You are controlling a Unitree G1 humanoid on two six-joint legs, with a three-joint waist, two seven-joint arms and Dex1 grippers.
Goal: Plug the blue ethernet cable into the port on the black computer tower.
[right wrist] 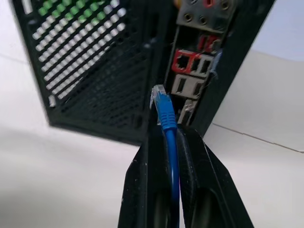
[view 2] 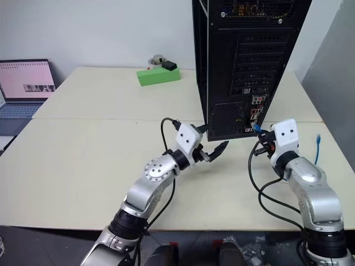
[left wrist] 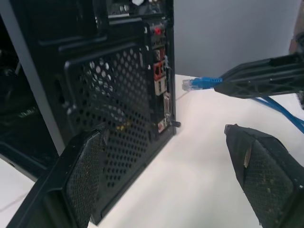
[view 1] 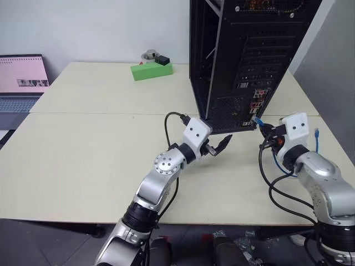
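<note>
Noted right gripper [right wrist: 166,142] clamped on cable [right wrist: 166,114], plug just short of port [right wrist: 183,62] on tower [view 1: 244,55], left gripper [view 1: 219,147] wide, empty; misalignment risked jamming against panel.

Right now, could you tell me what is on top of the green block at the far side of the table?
A small black box and a round metallic item are on the green block. What lies behind them is covered.

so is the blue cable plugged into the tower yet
Not yet: the plug sits clear of the tower, pinched in the right gripper.
</note>
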